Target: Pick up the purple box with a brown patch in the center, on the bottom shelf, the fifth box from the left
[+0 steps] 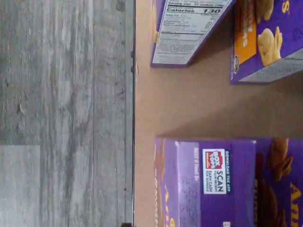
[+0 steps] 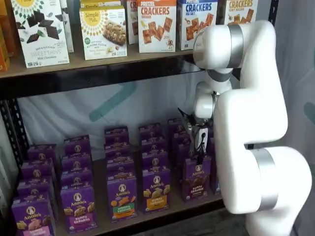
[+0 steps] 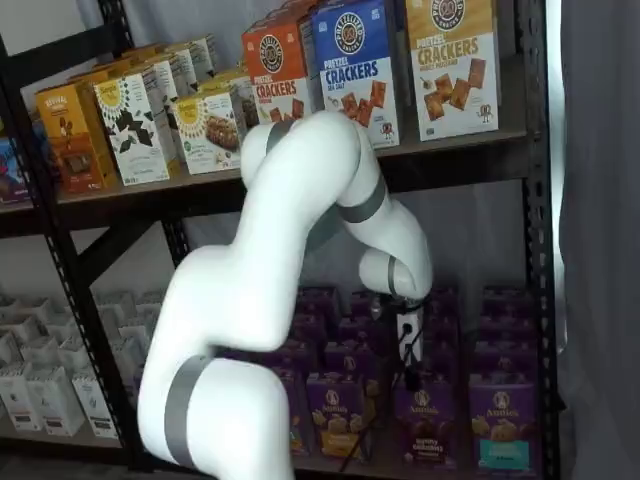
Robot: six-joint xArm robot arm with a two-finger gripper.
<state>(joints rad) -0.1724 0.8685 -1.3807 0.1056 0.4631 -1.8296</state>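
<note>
The purple box (image 2: 196, 180) with the brown band stands upright in the front row of the bottom shelf (image 2: 170, 210); it also shows in a shelf view, purple box (image 3: 424, 428). My gripper (image 2: 199, 153) hangs just above its top, fingers pointing down and open, holding nothing. The same black fingers show over the carton in a shelf view, gripper (image 3: 409, 378). In the wrist view the purple box (image 1: 227, 184) shows its top flap with a "SCAN" label and brown crackers on its face, standing on the brown board (image 1: 189, 106).
Purple cartons with yellow-orange bands (image 2: 156, 190) and teal bands (image 3: 500, 436) flank the target, with more rows behind. The upper shelf beam (image 2: 98, 73) runs behind the arm. The wrist view shows a neighbouring carton's nutrition panel (image 1: 187, 30) and grey floor (image 1: 61, 113) beyond the shelf edge.
</note>
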